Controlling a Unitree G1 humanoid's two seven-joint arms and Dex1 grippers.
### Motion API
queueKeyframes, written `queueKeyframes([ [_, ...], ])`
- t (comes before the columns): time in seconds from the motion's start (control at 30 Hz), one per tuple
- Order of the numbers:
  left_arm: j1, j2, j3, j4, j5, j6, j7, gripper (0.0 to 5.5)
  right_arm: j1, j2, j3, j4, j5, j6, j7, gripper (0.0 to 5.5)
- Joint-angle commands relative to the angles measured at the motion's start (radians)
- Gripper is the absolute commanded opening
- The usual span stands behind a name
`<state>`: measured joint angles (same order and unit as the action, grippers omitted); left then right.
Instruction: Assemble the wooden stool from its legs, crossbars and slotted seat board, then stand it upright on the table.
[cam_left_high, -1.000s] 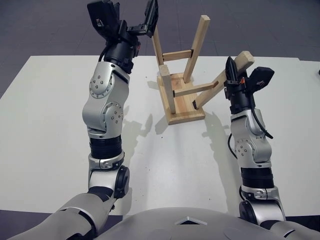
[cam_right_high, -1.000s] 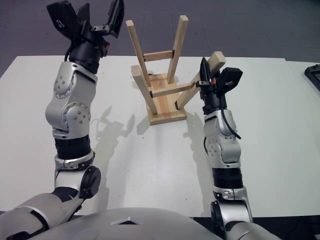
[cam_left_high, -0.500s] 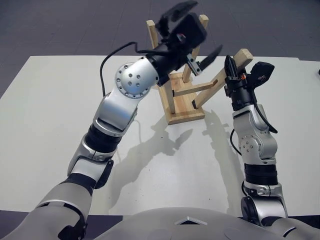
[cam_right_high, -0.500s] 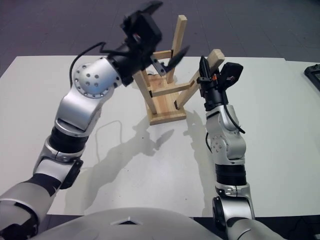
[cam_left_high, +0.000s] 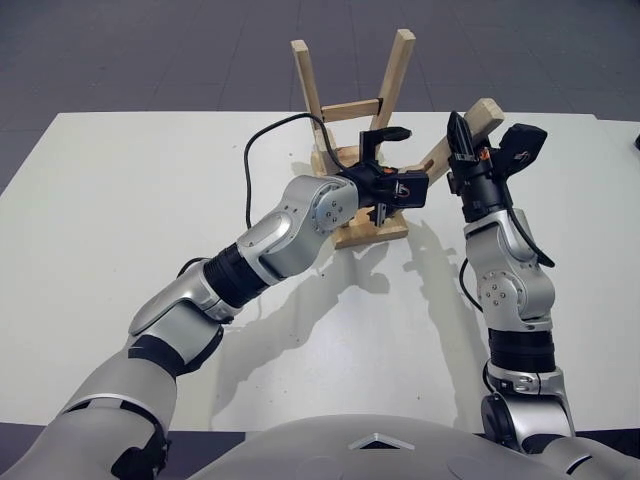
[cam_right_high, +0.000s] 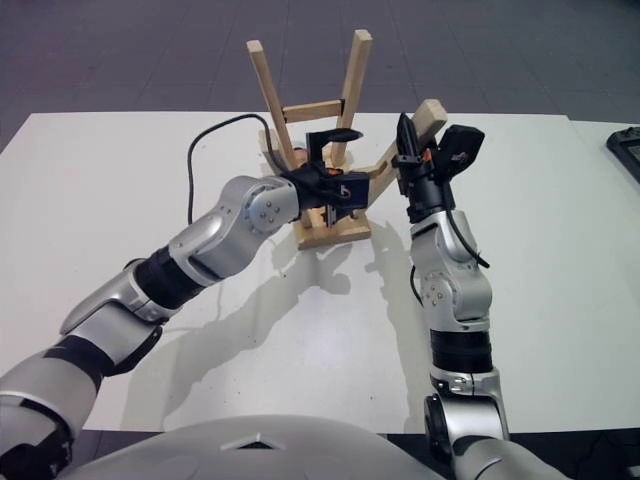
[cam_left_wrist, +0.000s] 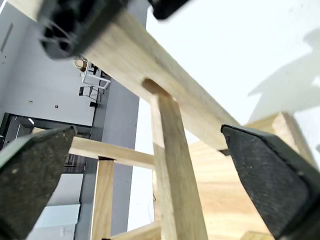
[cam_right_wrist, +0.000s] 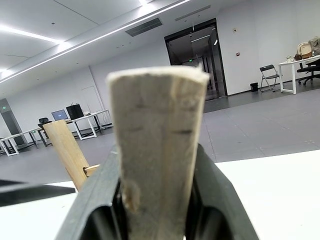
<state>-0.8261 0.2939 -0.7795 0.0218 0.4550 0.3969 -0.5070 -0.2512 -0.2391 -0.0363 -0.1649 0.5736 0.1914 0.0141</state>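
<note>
**Head views.** A pale wooden stool (cam_left_high: 398, 70) is seen inverted at the upper centre of the frame. Its square seat board (cam_left_high: 388, 228) lies flat on the white worktop (cam_left_high: 120, 200), and the legs point upward. Two rear legs are joined by an upper crossbar (cam_left_high: 352, 110). A slanted leg (cam_left_high: 485, 113) leans out toward the upper right. The right hand (cam_left_high: 470, 145) is placed near the top of this leg. The left hand (cam_left_high: 392, 172) is extended into the middle of the stool, above the seat board, with its jaws spread wide.

**Left wrist view.** A lower crossbar (cam_left_wrist: 172, 165) is seen running between the left hand's two dark fingers (cam_left_wrist: 30, 170). Clear gaps are seen on both sides, so nothing is gripped. The joint where this crossbar enters the slanted leg is shown at the upper centre of the frame. A black part of the right hand is seen on that leg at the upper left.

**Right wrist view.** The cut end of the slanted leg is seen clamped between the right hand's fingers (cam_right_wrist: 95, 200), which are closed firmly against its sides. A rear leg is noted at the lower left of the frame.
</note>
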Motion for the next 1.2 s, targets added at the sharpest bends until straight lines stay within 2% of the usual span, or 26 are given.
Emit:
queueKeyframes([
  [0.03,-0.004,-0.025,-0.008,0.11,0.09,-0.002,0.024,5.4,0.218,0.02,0.158,0.143,-0.048,0.311,0.001,1.01],
  [0.23,0.033,-0.099,0.033,0.152,0.098,0.033,0.092,5.4,0.228,0.018,0.169,0.143,-0.062,0.299,0.002,1.01],
  [1.2,0.059,-0.122,0.116,0.148,0.136,0.061,0.259,5.4,0.2,0.027,0.184,0.173,-0.112,0.275,-0.007,1.01],
])
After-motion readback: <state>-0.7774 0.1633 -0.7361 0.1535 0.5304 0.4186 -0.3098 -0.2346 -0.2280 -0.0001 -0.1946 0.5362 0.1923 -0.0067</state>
